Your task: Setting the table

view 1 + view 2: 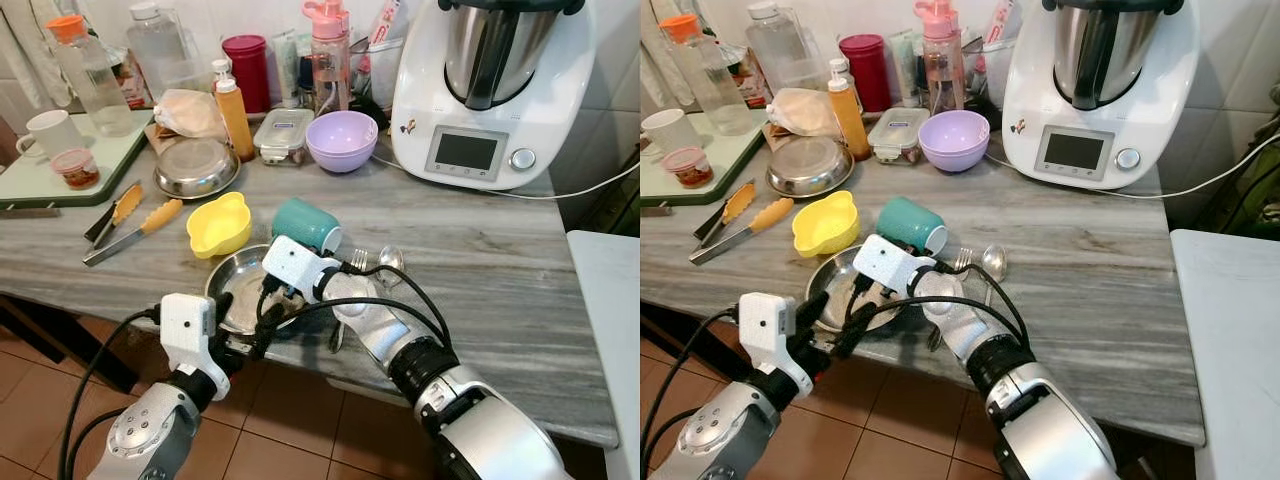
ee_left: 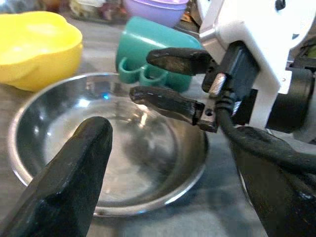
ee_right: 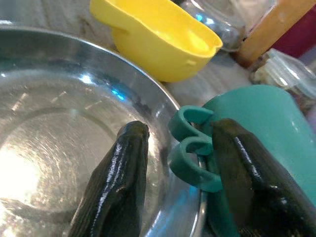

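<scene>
The steel bowl (image 1: 245, 290) is seen at the near edge of the counter (image 1: 480, 270), with the teal cup (image 1: 305, 225) lying on its side just behind it, its handle turned toward the bowl's rim and apparently touching it. The right gripper (image 3: 177, 173) is held over that far rim with its jaws open: one finger is poised over the inside of the bowl, the other outside against the cup's handle, so the rim is straddled but not yet clamped. The rim is judged to run crosswise between the fingers, so a plain closing should suffice. The left gripper (image 1: 245, 345) is kept at the near rim, jaws open and empty, and is less well placed
</scene>
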Robot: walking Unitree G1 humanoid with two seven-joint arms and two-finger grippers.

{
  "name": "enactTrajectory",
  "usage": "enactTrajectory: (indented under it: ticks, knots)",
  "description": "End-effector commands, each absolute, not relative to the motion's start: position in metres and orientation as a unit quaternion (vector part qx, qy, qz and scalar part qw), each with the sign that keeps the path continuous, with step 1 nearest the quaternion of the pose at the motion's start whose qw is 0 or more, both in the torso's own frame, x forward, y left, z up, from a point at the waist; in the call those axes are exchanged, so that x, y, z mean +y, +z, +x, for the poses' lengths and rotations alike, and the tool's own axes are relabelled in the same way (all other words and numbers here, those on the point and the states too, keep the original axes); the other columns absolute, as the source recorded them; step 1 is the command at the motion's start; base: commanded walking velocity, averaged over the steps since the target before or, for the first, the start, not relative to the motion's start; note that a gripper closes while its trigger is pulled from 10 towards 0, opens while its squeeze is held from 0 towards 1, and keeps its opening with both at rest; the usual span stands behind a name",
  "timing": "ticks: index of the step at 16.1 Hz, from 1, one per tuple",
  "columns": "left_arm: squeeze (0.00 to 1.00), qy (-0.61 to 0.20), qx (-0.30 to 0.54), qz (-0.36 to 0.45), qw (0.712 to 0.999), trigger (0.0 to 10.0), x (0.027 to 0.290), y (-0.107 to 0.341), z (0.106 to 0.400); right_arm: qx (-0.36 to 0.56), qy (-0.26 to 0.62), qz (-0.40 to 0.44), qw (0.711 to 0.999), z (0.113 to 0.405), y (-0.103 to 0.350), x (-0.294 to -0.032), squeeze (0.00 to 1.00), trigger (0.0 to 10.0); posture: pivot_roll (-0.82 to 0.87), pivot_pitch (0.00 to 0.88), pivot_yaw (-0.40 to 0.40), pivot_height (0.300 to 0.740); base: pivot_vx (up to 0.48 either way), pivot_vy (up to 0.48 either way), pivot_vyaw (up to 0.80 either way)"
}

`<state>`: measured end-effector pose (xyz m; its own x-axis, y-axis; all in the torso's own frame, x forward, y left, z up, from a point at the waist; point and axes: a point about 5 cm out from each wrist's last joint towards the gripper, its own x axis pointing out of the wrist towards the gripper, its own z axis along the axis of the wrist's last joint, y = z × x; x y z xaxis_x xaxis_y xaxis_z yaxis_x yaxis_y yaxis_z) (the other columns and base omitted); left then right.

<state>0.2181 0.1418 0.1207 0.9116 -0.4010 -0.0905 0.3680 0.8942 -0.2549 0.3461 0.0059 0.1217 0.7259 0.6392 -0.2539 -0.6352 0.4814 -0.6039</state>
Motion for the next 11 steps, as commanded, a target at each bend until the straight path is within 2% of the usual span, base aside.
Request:
enactTrajectory:
  ticks: [1,7,8,9,10,11]
  knots:
    - [0.00,-0.217,0.065,-0.121,0.966,10.0,0.1401,0.1252,0.2174,-0.010,0.373,-0.361,0.855,0.3429,0.1189,0.0092,0.00,10.0,-0.03,0.026,0.094,0.740,0.000,0.000,0.00]
    - [0.00,-0.236,0.082,-0.114,0.962,10.0,0.1433,0.1213,0.2128,-0.016,0.348,-0.405,0.845,0.3473,0.1141,0.0016,0.00,10.0,-0.03,0.025,0.090,0.740,0.000,0.000,0.00]
    - [0.00,-0.236,0.084,-0.114,0.961,10.0,0.1438,0.1210,0.2125,-0.017,0.344,-0.411,0.844,0.3480,0.1133,0.0009,0.00,9.3,-0.03,0.025,0.090,0.740,0.000,0.000,0.00]
    - [0.00,-0.237,0.084,-0.114,0.961,10.0,0.1439,0.1209,0.2124,-0.021,0.341,-0.415,0.843,0.3485,0.1136,0.0009,0.00,2.3,-0.03,0.025,0.090,0.740,0.000,0.000,0.00]
    - [0.00,-0.237,0.085,-0.114,0.961,10.0,0.1439,0.1209,0.2124,-0.024,0.339,-0.419,0.842,0.3490,0.1140,0.0010,0.00,0.0,-0.03,0.023,0.093,0.740,0.000,0.000,0.00]
    - [0.00,-0.239,0.086,-0.114,0.961,10.0,0.1437,0.1210,0.2122,-0.031,0.331,-0.425,0.842,0.3505,0.1157,0.0008,0.00,0.0,-0.02,0.022,0.094,0.740,0.000,0.000,0.00]
